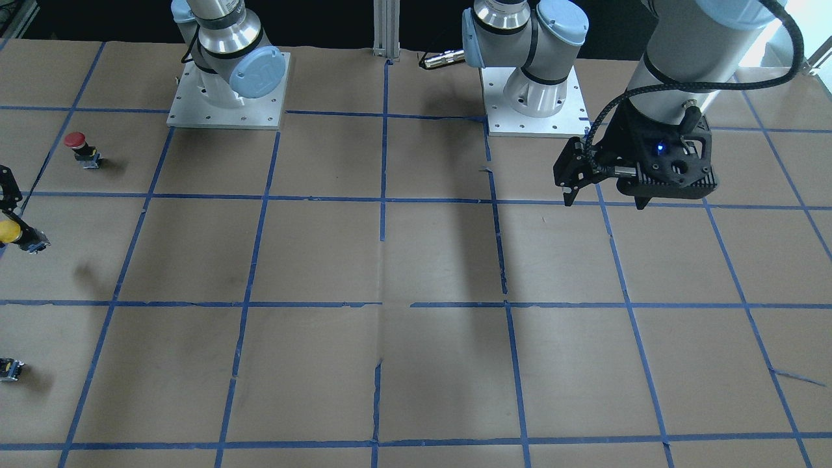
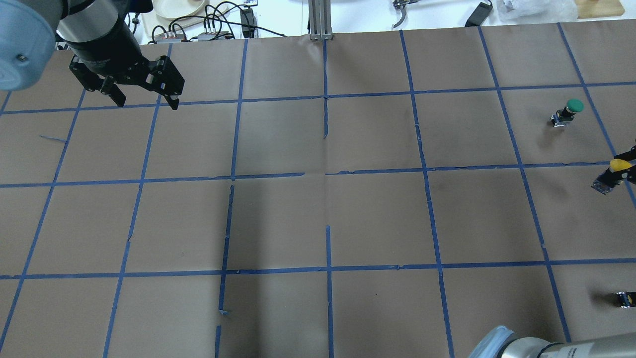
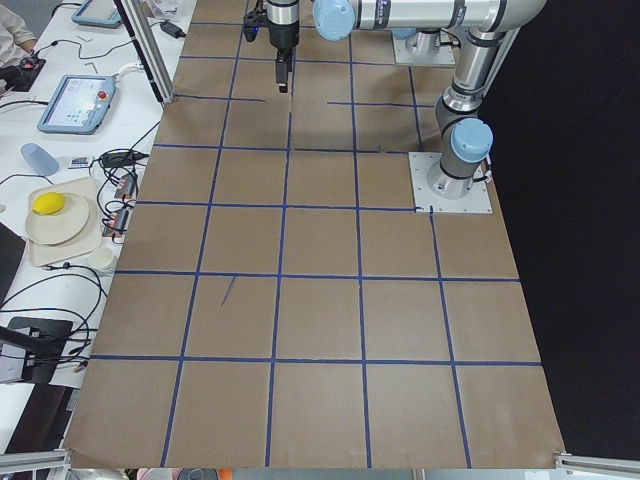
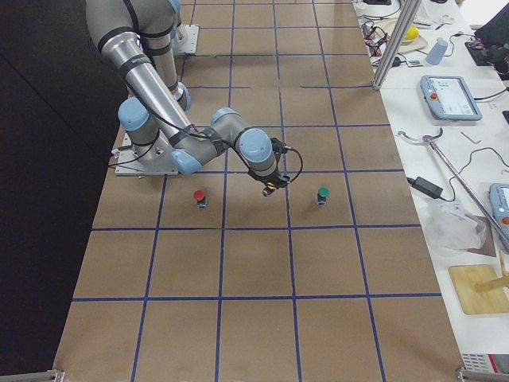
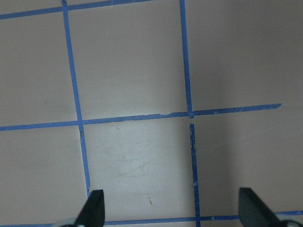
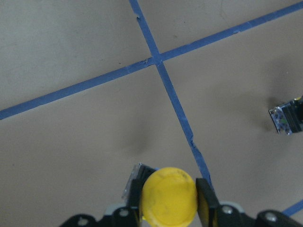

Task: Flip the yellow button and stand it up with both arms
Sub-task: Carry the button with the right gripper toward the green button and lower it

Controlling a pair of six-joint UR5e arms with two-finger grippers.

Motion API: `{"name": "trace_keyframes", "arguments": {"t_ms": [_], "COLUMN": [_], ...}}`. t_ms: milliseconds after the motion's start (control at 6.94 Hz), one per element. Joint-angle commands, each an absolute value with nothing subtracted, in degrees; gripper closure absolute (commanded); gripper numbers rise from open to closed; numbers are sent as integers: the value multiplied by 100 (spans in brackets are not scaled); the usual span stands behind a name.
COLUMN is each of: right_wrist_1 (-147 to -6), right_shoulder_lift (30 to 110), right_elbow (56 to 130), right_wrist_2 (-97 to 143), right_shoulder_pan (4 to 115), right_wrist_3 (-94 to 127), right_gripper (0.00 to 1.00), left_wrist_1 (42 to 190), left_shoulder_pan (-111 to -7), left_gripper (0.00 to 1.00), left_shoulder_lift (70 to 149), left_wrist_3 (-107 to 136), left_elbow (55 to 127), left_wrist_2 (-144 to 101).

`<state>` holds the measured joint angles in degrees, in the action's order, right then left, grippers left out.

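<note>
Two hands, very unevenly placed. My right hand [image 6: 169,203] is pinching the yellow button [image 2: 610,175] with a finger on either side. From the wrist view the cap hides exactly where they bite. I judge the button is carried clear of the worktop [image 2: 318,219], since a soft shadow lies on the paper beneath it.

The button hangs roughly upright, with its cap up. Its boxy base points down, towards the worktop. My left hand [image 2: 147,103] hangs spread and holds nothing at the far left corner, well apart from the button, with the whole breadth of the worktop between them.

The coming move turns on that, I judge: the base is the free end, and the right hand will soon set it down and let go, with the left staying away.

Brown paper with blue tape squares, flat though slightly creased, should give the base fair footing. A green button [image 2: 566,112] sits beyond the right hand and a red button [image 1: 81,148] nearer the robot, so I would set it down near them, on the right side.
</note>
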<state>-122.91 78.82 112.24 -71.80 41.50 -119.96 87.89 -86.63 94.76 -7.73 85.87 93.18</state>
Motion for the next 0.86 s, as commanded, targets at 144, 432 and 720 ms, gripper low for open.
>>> {"name": "trace_keyframes", "arguments": {"t_ms": [144,432,720], "right_wrist_1": [-12269,-12252,-12252], "right_shoulder_lift": [7778,7743,7752], "right_elbow": [11320,11443,11496], "right_wrist_2": [-7049,-7058,-7040], "right_shoulder_pan": [4000,3798,3779], "right_wrist_3": [-12794,-12946,-12955], "right_gripper": [79,73,71], "left_wrist_1": [8789,8789,8789], "left_shoulder_pan": [-8666,-8657,-8657], "left_gripper": [0,0,0], "left_shoulder_lift": [9448,9440,9448], "left_wrist_3": [-773,-773,-773], "left_elbow": [8569,8569,8569], "left_wrist_2": [9325,9325,9325]}}
